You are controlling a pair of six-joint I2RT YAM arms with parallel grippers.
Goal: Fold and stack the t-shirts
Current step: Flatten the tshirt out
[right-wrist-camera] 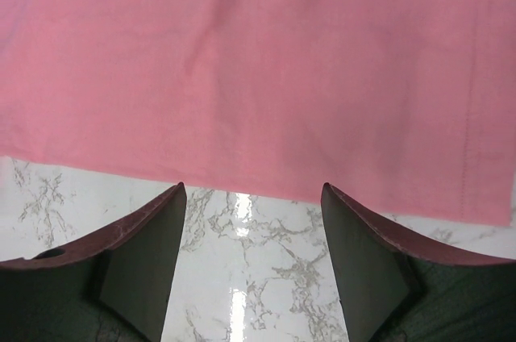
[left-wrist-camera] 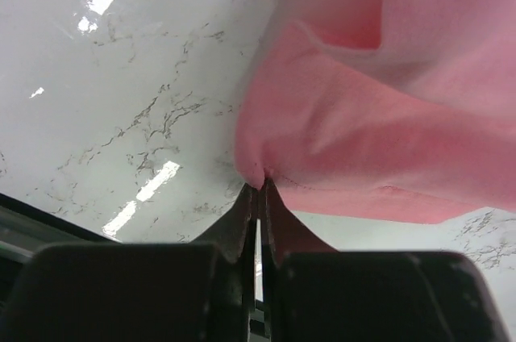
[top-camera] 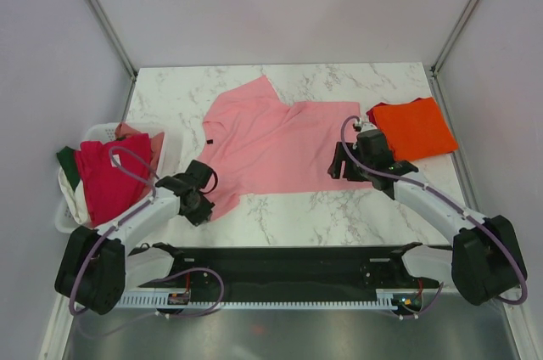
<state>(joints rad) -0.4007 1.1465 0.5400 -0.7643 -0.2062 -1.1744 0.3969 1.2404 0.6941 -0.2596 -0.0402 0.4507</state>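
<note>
A light pink t-shirt (top-camera: 271,143) lies spread on the marble table, partly rumpled at its left. My left gripper (top-camera: 206,200) is shut on the shirt's near left corner; in the left wrist view the cloth (left-wrist-camera: 379,132) bunches right at the closed tips (left-wrist-camera: 260,186). My right gripper (top-camera: 341,166) stands open at the shirt's right edge. In the right wrist view its fingertips (right-wrist-camera: 173,197) just reach the pink hem (right-wrist-camera: 258,76) with bare marble between them. A folded bright orange t-shirt (top-camera: 413,126) lies at the right. Crimson-red (top-camera: 109,175), dark green (top-camera: 68,160) and cream shirts fill the basket.
The white plastic basket (top-camera: 100,132) stands at the table's left edge beside my left arm. Frame posts rise at the back corners, and a black strip with the arm bases runs along the near edge (top-camera: 288,262).
</note>
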